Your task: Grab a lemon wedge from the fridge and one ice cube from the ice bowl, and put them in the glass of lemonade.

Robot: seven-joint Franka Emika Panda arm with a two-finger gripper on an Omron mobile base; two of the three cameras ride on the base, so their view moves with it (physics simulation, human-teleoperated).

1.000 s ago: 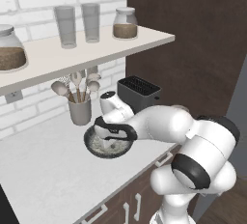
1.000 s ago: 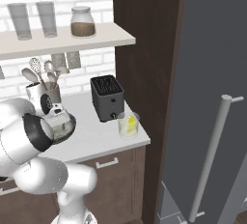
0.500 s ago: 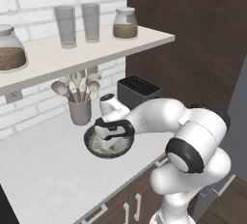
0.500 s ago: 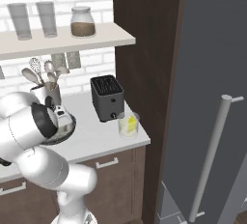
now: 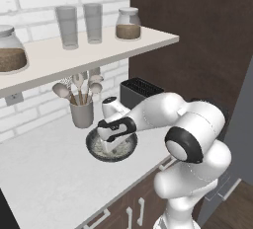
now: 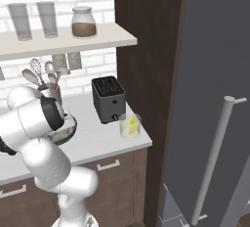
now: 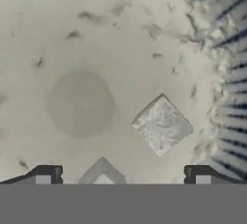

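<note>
A: Claw?
B: Gripper (image 7: 122,174) is down inside the ice bowl (image 5: 97,152), tips wide apart, an ice cube btwn them. Hand cam: one ice cube (image 7: 162,125) just ahead of the tips, a bit twd the right one; a 2nd cube (image 7: 102,172) right at the bottom edge btwn the tips, partly cut off.
A: Bowl where?
B: On the counter (image 5: 44,183), just in front of the utensil cup (image 5: 82,113), toaster (image 6: 108,99) to its right.
A: Lemonade?
B: Glass (image 6: 130,126) near the counter's right edge, in front of the toaster, well apart from the bowl. Yellow wedge (image 6: 131,122) shows in it.
A: Fridge?
B: Fridge (image 6: 215,84) far right, door open, bar handle (image 6: 215,157) in front.
A: Further back?
B: Shelf (image 5: 89,55) w/ 2 tumblers (image 5: 66,27) & jars (image 5: 128,24).
</note>
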